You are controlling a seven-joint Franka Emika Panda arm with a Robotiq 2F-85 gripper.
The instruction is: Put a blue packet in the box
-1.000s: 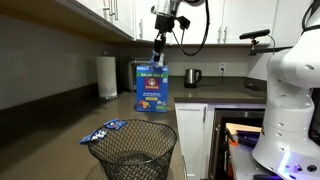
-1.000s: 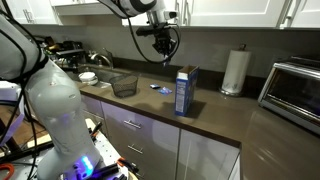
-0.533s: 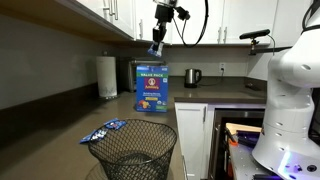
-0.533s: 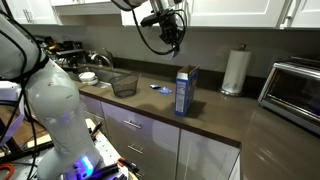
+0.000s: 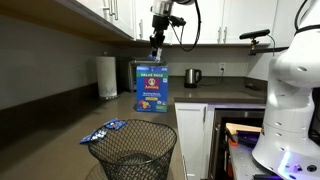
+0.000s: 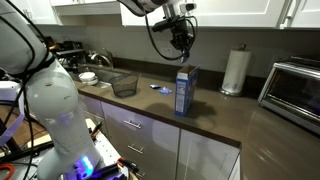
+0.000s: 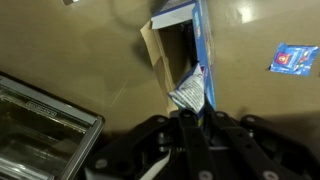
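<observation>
The hand is clamped narrow on the blue packet. In the wrist view the packet's gripped end is hidden inside the grip, and its white markings are too crumpled to read. In both exterior views it is only a small blue scrap under the hand, hard to make out, high above the surface. It hangs with its long axis downward, free end pointing at the open top of the box. The box stands upright just below it. 2 spare packets lie flat on the surface, apart from the box.
</observation>
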